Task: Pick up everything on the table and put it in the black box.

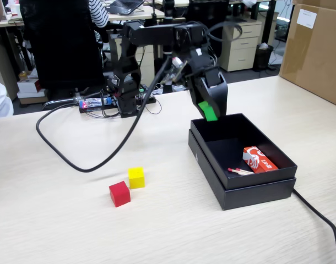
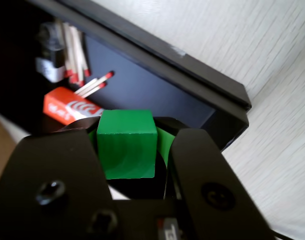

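Note:
My gripper [image 1: 210,113] hangs over the far left corner of the black box [image 1: 209,165], shut on the green cube [image 1: 208,110]. In the wrist view the green cube [image 2: 127,144] sits squeezed between the two black jaws of the gripper [image 2: 128,131], with the black box [image 2: 192,75] below it. The yellow cube [image 1: 136,177] and the red cube [image 1: 119,193] rest side by side on the table [image 1: 58,220], left of the box in the fixed view.
Inside the box lie a red-and-white packet [image 1: 258,159] and loose matches [image 1: 239,171]. A brown cardboard carton [image 1: 314,49] stands at the right back. A black cable [image 1: 85,159] loops across the table from the arm's base; another cable [image 1: 322,220] runs off the box's right corner.

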### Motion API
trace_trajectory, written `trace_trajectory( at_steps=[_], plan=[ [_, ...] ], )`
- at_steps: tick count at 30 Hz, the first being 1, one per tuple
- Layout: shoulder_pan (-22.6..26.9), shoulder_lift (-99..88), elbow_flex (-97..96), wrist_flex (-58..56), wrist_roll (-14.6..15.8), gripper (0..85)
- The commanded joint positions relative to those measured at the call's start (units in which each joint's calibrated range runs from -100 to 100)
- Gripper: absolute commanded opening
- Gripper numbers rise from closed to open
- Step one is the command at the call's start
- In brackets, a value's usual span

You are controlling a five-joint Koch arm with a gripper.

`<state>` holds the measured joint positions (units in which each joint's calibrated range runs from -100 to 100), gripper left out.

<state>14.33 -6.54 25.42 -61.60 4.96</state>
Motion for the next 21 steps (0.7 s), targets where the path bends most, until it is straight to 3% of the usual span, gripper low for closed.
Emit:
trace_trajectory(
  at_steps=[1, 16, 18, 21],
  plan=[
    [0.4, 2.6, 4.6, -0.1, 0.7, 0.9],
    [0.3, 18.0, 4.9, -1.6, 1.6, 1.3],
    [0.3, 19.9, 4.2, -1.8, 1.6, 9.3],
    [0.3, 21.3, 4.0, -1.8, 1.7, 11.0]
  ],
)
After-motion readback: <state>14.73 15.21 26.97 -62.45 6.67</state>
